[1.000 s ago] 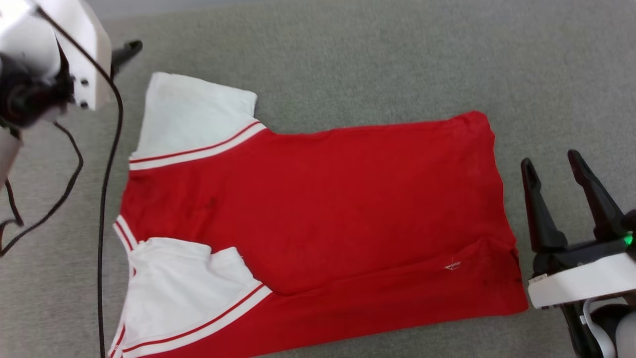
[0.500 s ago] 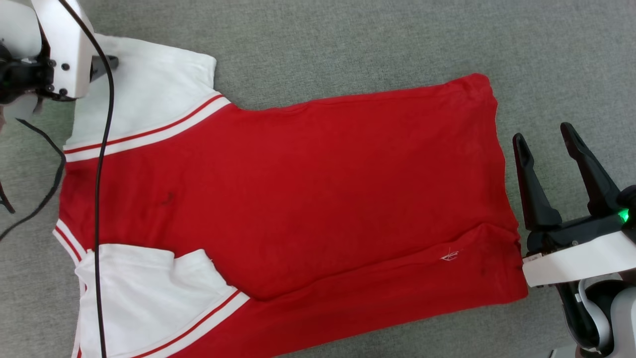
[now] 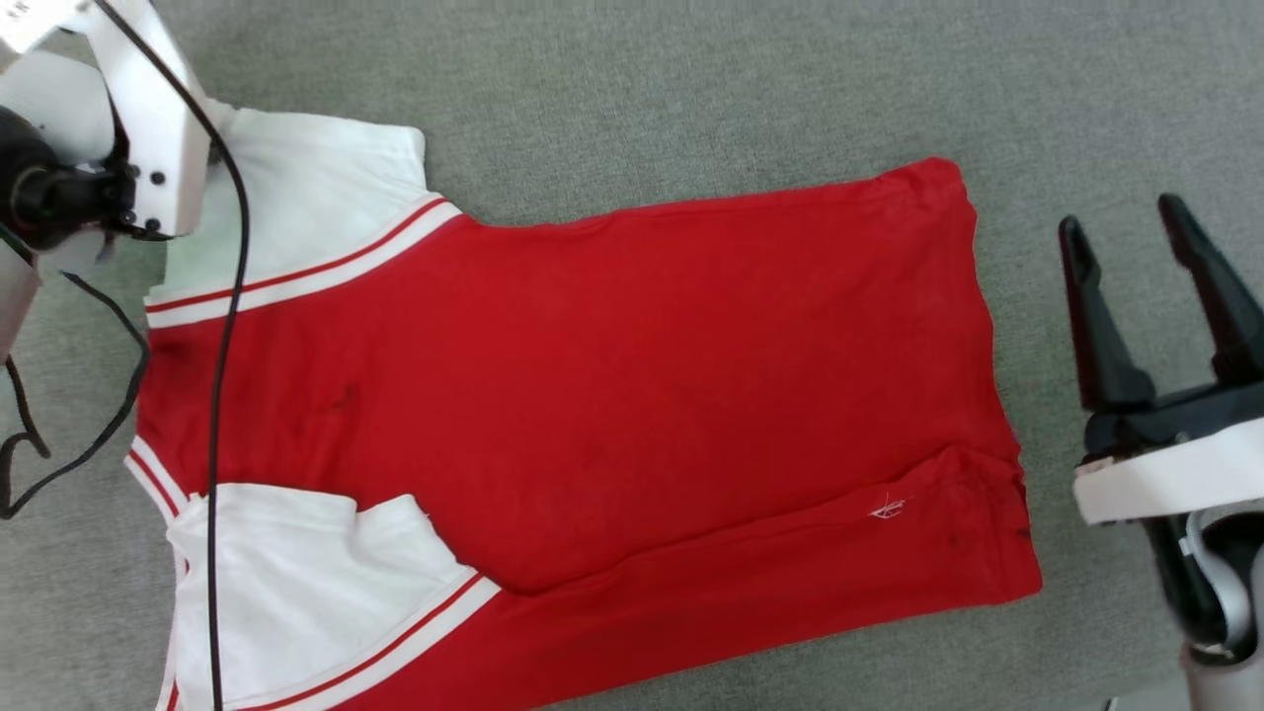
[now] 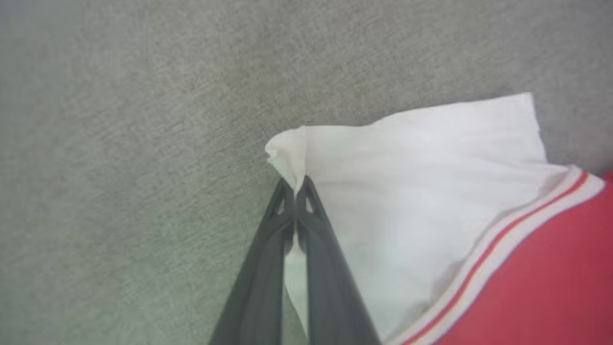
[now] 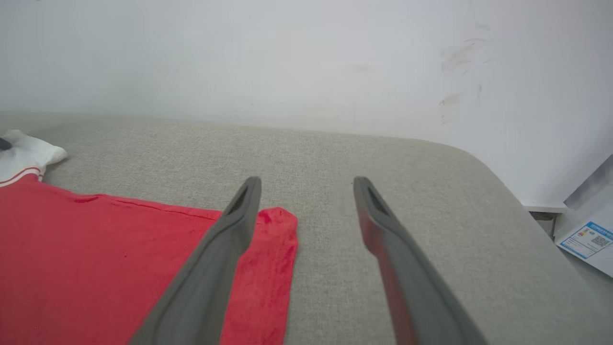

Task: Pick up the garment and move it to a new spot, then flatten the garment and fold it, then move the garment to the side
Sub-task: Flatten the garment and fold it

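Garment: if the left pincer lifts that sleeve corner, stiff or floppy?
Likely floppy: the white sleeve puckers where the left pincer pinches it. Probably light and thin: the garment lies flat, so the rest should drape and drag.

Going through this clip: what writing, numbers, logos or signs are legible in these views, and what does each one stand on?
Nothing here reads clearly.
On the garment: plain red side up, no print showing; the small white mark near its hem is too small to read.
On the paper label at the right wrist view's edge: a blue heading and a square code, both too small to read.
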`<state>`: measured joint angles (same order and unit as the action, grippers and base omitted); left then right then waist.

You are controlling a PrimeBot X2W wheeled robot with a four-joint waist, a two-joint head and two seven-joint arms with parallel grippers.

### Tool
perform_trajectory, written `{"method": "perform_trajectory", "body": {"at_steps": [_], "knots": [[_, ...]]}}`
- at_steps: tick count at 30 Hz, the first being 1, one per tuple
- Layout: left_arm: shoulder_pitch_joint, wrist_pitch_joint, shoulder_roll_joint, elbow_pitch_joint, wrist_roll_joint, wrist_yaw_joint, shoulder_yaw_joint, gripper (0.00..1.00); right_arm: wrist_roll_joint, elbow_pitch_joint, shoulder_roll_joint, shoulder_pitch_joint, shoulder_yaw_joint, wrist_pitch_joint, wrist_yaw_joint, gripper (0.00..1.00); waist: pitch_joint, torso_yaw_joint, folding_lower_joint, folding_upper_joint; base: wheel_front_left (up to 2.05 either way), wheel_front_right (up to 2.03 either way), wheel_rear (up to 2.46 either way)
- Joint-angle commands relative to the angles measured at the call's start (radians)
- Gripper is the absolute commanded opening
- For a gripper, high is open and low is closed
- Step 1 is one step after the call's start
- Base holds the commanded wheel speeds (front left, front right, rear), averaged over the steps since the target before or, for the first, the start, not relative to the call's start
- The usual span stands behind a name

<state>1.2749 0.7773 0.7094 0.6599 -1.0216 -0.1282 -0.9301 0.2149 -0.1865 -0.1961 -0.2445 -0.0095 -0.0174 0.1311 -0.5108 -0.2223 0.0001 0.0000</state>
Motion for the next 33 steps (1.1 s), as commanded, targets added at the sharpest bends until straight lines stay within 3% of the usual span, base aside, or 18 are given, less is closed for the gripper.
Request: {"method": "perform_trajectory", "body": {"at_steps": [1,5,8,14,20,26,33], "knots": [[-0.006,-0.016,-0.003,-0.01,0.011,-0.001,-0.002,0.0,0.0,0.001,-0.016,-0.021,0.001,0.005,-0.001,1.0,0.017,0.008,-0.0001,0.0,0.0,0.0,0.0],[-0.028,-0.079,-0.004,-0.056,0.011,-0.001,-0.017,0.0,0.011,0.005,-0.083,-0.078,0.008,0.057,-0.001,1.0,0.059,0.03,-0.0001,0.0,0.0,0.0,0.0],[-0.044,-0.129,-0.002,-0.097,0.009,-0.001,-0.022,0.0,0.057,0.03,-0.155,-0.128,0.045,0.156,-0.001,1.0,0.087,0.05,-0.0001,0.0,0.0,0.0,0.0],[-0.082,-0.203,0.001,-0.172,0.027,-0.001,-0.046,0.0,0.218,0.118,-0.329,-0.237,0.134,0.424,-0.001,1.0,0.119,0.093,-0.0001,0.0,0.0,0.0,0.0],[-0.1,-0.258,-0.01,-0.229,0.046,0.001,-0.052,0.0,0.359,0.204,-0.447,-0.346,0.236,0.695,-0.001,1.0,0.116,0.131,-0.0001,0.0,0.0,0.0,0.0],[-0.105,-0.295,-0.016,-0.279,0.069,0.015,-0.056,0.0,0.417,0.288,-0.478,-0.444,0.342,0.852,-0.001,1.0,0.093,0.164,-0.0001,0.0,0.0,0.0,0.0],[-0.08,-0.322,-0.026,-0.321,0.085,0.022,-0.05,0.0,0.407,0.434,-0.43,-0.524,0.408,0.858,-0.001,1.0,0.05,0.201,-0.0001,0.0,0.0,0.0,0.0]]}}
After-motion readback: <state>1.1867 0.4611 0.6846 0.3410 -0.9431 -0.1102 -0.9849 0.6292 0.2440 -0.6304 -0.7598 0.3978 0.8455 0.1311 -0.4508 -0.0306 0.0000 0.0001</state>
